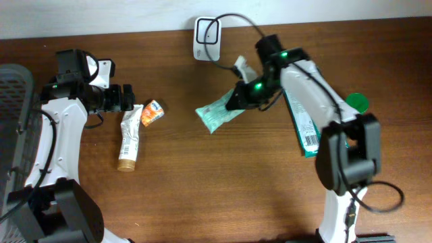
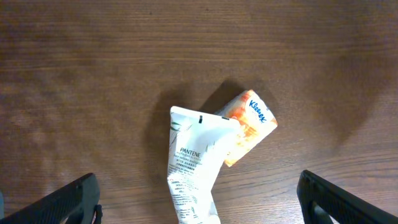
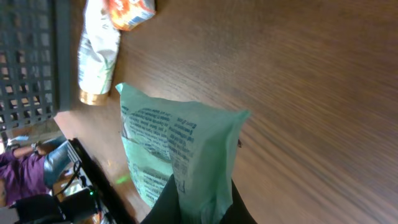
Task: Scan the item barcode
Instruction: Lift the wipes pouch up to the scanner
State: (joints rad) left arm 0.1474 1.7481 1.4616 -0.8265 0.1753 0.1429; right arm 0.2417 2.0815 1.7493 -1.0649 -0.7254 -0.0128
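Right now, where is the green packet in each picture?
Overhead: the green packet sits just right of the middle, pinched at its upper right end by the right tool.
Left wrist: not in it.
Right wrist: the green packet fills the lower middle, close to the camera.
Shared landmark: the white Pantene tube is far left overhead, bottom middle in the left wrist view, and top left in the right wrist view.
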